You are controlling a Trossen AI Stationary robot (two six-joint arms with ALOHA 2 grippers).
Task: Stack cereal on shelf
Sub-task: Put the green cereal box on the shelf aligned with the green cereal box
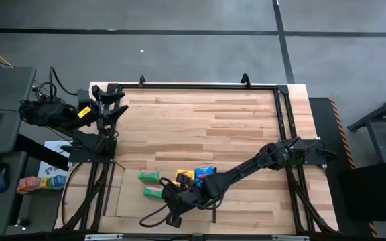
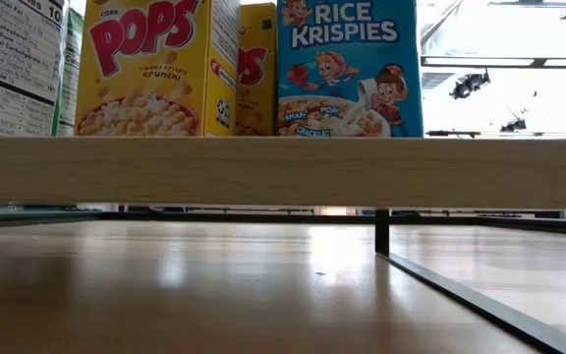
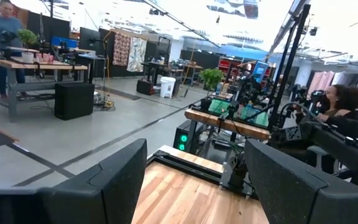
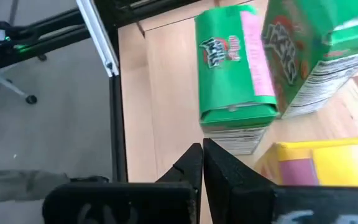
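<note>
Closed right gripper [image 4: 202, 163] holds nothing, green boxes [image 4: 238, 74] at its twelve o'clock. Left gripper [image 1: 110, 106] waits open at the table's [image 1: 200, 114] ten o'clock, seemingly empty

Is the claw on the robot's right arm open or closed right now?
Closed. In its own wrist view, the right gripper has its two dark fingers pressed together with nothing between them, just short of a green cereal box.

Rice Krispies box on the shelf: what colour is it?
The Rice Krispies box is blue, with white lettering and cartoon figures on its front. The low view shows it best.
</note>
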